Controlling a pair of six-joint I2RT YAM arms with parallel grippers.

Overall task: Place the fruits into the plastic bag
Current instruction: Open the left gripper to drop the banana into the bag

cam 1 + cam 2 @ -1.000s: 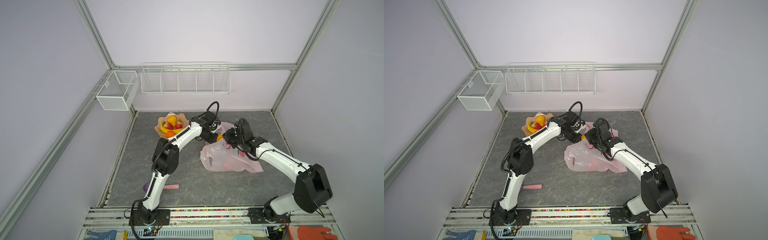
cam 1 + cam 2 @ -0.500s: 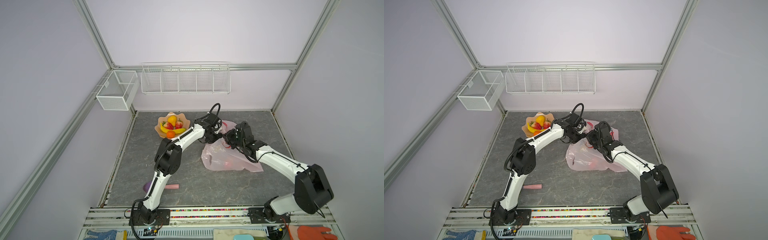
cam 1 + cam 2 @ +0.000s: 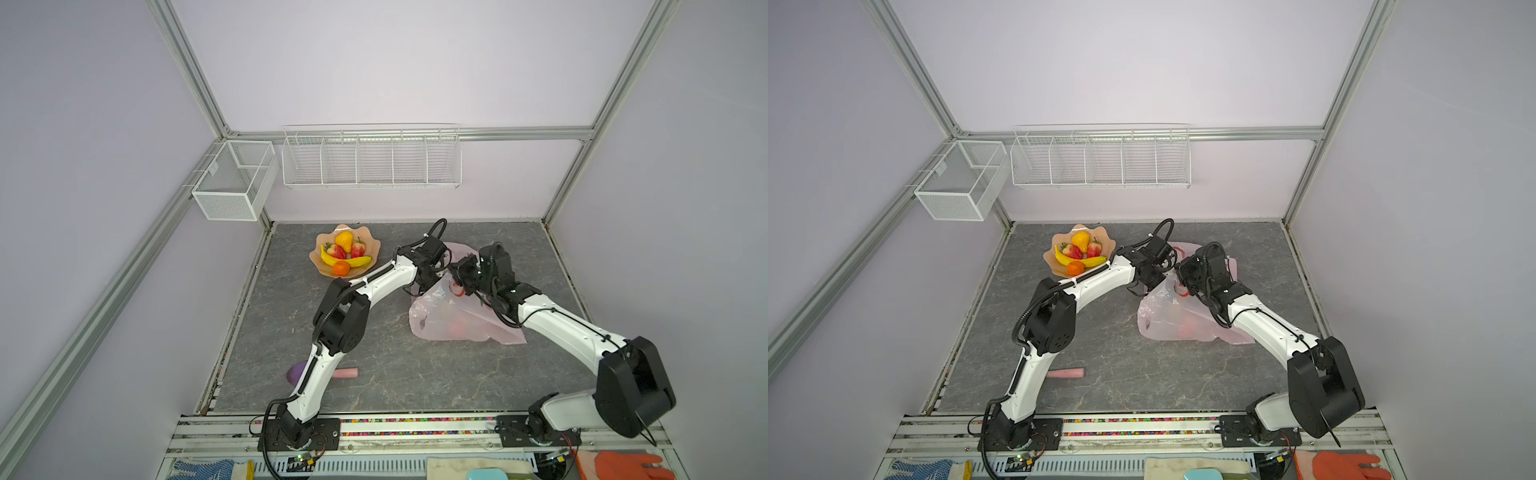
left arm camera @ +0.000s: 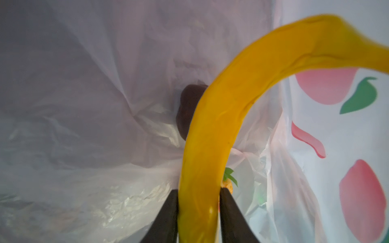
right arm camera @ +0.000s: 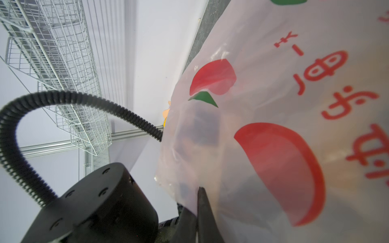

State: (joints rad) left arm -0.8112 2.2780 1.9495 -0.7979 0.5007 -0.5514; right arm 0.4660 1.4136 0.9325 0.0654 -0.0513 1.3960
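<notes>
The pale pink plastic bag (image 3: 457, 320) (image 3: 1183, 316) lies right of centre, its mouth lifted. My right gripper (image 5: 195, 202) (image 3: 459, 278) is shut on the bag's edge and holds it up. My left gripper (image 4: 199, 190) reaches inside the bag, shut on a yellow banana (image 4: 221, 117). In the left wrist view a dark round fruit (image 4: 186, 105) and an orange fruit with a green leaf (image 4: 228, 185) lie deeper in. The peach bowl (image 3: 368, 245) holds a pear (image 3: 344, 240), two strawberries (image 3: 336, 250), a banana (image 3: 349, 261) and an orange (image 3: 341, 268).
A utensil with a pink handle (image 3: 347, 373) and purple head (image 3: 296, 372) lies near the left arm's base. Two white wire baskets (image 3: 370, 160) hang on the back and left walls. An orange glove (image 3: 623, 465) lies past the front rail.
My left gripper has carried the banana a little to the right, further into the bag's mouth. My right gripper has shifted a little to the right with the bag's edge.
</notes>
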